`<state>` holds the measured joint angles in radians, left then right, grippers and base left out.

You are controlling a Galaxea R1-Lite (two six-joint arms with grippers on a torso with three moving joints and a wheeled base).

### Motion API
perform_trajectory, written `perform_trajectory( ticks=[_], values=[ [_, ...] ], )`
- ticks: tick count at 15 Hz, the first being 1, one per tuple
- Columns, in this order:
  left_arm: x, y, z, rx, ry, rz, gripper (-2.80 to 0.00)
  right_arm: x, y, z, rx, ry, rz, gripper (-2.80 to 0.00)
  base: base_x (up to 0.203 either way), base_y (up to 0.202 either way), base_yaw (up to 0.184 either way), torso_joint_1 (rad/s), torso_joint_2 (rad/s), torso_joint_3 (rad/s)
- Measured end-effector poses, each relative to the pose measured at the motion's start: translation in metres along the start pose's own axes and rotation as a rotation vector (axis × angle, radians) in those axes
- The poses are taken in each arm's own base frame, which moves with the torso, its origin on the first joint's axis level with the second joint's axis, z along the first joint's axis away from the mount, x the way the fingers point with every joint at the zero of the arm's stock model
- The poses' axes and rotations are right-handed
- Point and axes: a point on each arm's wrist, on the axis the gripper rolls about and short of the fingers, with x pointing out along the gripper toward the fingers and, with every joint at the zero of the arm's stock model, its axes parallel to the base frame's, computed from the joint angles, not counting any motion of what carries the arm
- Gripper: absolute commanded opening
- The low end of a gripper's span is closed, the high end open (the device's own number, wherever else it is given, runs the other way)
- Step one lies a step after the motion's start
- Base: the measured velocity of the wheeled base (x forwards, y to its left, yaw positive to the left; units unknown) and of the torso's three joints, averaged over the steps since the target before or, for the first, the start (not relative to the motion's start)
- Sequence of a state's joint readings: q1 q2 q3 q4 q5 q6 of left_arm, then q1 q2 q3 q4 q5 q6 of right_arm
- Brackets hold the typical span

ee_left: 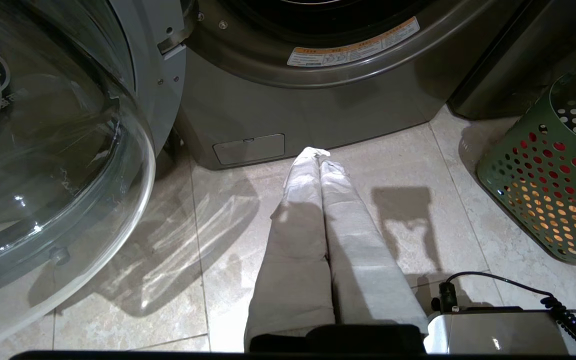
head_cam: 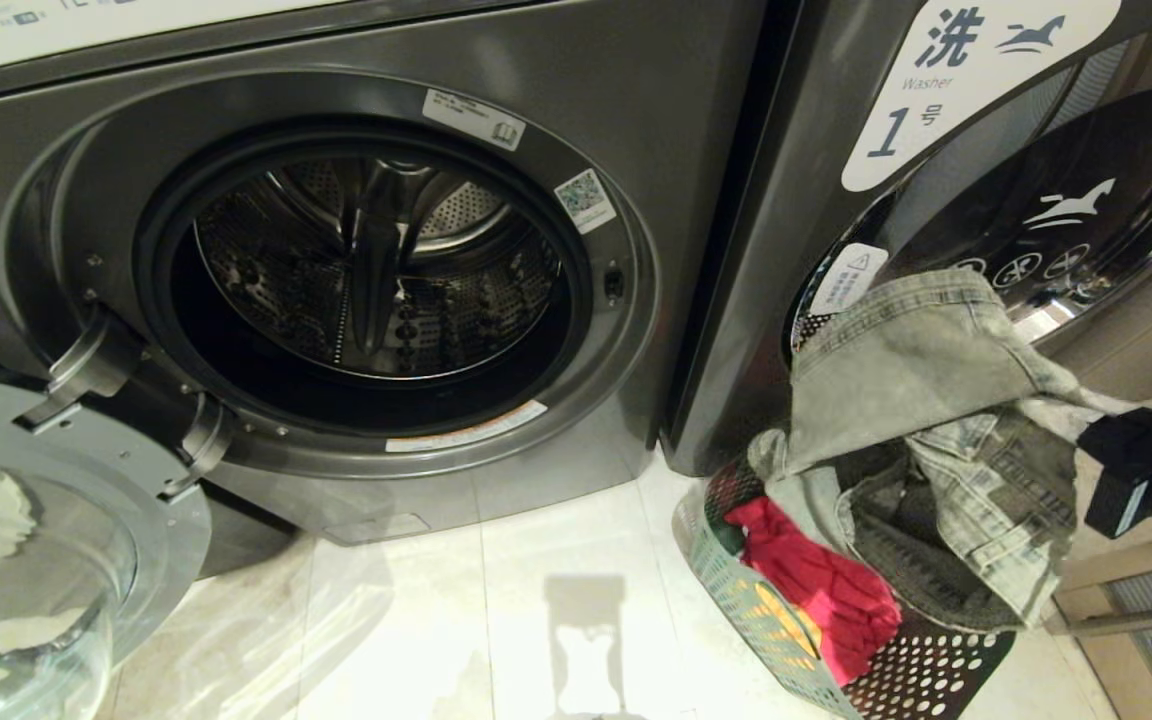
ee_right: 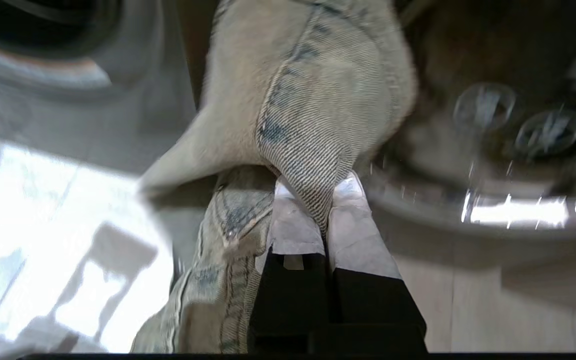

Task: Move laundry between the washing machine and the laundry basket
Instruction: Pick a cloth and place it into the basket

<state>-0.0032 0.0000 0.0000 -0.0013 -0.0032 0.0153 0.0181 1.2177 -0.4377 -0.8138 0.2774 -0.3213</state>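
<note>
jeans (head_cam: 946, 400): pale denim, pinched at a seam fold between the right gripper's (ee_right: 318, 200) fingertips (ee_right: 293, 220); most of the cloth hangs below and beside the fingers, its lower part draped into the basket (head_cam: 786, 620).
grip: right fingers are pressed onto the fold with only a narrow ridge of cloth between the pads; judged a thin hold, so a smooth, unhurried carry suits it better than a jerk.
basket: green, perforated, under the hanging denim, with a red garment (head_cam: 816, 590) and something yellow inside; lift high enough that the trailing legs clear the rim, or the basket may tip.
washer (head_cam: 356, 260): door (head_cam: 36, 560) swung wide, drum looks empty; its mouth lies well off to the left of the right fingers, beyond the basket.
step: likely carrying the jeans to the drum; aim the fingers deep past the rubber seal before letting go, so no leg hangs over the lip.
neighbour machine (head_cam: 986, 200): marked 1, just behind the jeans; keep the cloth off its door.
left gripper (ee_left: 318, 155): fingers pressed together, holding nothing, parked low over the floor (ee_left: 218, 280) before the washer.
</note>
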Motion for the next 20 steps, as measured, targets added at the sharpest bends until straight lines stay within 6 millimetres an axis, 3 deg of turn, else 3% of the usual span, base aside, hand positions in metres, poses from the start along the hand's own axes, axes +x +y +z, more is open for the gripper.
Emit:
perform_trajectory(
  ticks=[4,10,14,20],
  values=[
    [0.0,0.0,0.0,0.0,0.0,0.0,-2.8,-0.009,0.01,0.041,-0.043,-0.183,0.062,-2.8,0.0,0.0,0.0,0.0,0.0,0.0],
    [0.0,0.0,0.0,0.0,0.0,0.0,-2.8,0.0,0.051,0.07,-0.07,-0.363,0.311,-2.8,0.0,0.0,0.0,0.0,0.0,0.0],
    [0.0,0.0,0.0,0.0,0.0,0.0,-2.8,0.004,0.084,0.073,-0.1,-0.42,0.463,-2.8,0.0,0.0,0.0,0.0,0.0,0.0],
    [0.0,0.0,0.0,0.0,0.0,0.0,-2.8,0.019,0.111,0.067,-0.133,-0.477,0.528,-2.8,0.0,0.0,0.0,0.0,0.0,0.0]
  ],
)
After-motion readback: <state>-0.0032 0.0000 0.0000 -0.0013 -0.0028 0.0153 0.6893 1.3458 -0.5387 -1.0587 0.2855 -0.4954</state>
